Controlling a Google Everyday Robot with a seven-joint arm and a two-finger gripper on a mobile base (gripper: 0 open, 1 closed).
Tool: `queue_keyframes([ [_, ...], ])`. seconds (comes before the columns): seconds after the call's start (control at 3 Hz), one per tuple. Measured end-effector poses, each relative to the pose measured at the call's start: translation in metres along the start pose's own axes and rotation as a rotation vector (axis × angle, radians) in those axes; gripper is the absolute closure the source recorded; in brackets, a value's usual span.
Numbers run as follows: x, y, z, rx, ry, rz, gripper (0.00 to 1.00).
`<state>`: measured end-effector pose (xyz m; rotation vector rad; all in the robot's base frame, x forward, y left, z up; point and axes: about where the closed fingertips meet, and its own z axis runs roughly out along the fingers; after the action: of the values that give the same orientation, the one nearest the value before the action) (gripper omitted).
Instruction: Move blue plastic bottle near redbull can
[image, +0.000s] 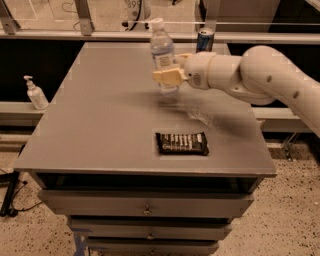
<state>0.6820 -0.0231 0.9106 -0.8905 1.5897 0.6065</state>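
Checking the grip first: what has the end effector (171, 69) got? (Operator)

It is pinching the bottle (162, 50) at mid-height, tan fingers (165, 77) pressed on its sides just below the label. The bottle is upright, white cap up. My reading is that a mid-body hold stops a tall, light thing from swinging or tipping. (Observer)

Where is the bottle? (Operator)

Over the surface (100, 110), toward 12 o'clock from its middle. The base looks just clear of the top, with a faint shadow beneath, though I cannot be certain. The arm (265, 70) reaches in from 3 o'clock. (Observer)

And the can (205, 40)? (Operator)

Standing upright at the far edge, about 1 o'clock from the bottle, near but apart. Judgement: the carry is still under way. What remains is a longer move toward 3 o'clock and a set-down beside the can. (Observer)

Any hazards? (Operator)

The wrist sits close at the can's 6 o'clock, so a careless sweep could knock the can off the far edge. The candy bar (181, 143) lies flat at 6 o'clock from the bottle, well apart and out of the path. The soap pump (35, 93) stands off the surface on a ledge at 9 o'clock. (Observer)
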Motion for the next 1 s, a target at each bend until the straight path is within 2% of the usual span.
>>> queue_keyframes([
  [0.33, 0.019, -0.033, -0.076, 0.153, -0.014, 0.035, 1.0],
  [0.67, 0.023, -0.074, -0.149, 0.32, -0.086, 0.055, 1.0],
  [1.0, 0.02, -0.107, -0.187, 0.403, -0.134, 0.056, 1.0],
])
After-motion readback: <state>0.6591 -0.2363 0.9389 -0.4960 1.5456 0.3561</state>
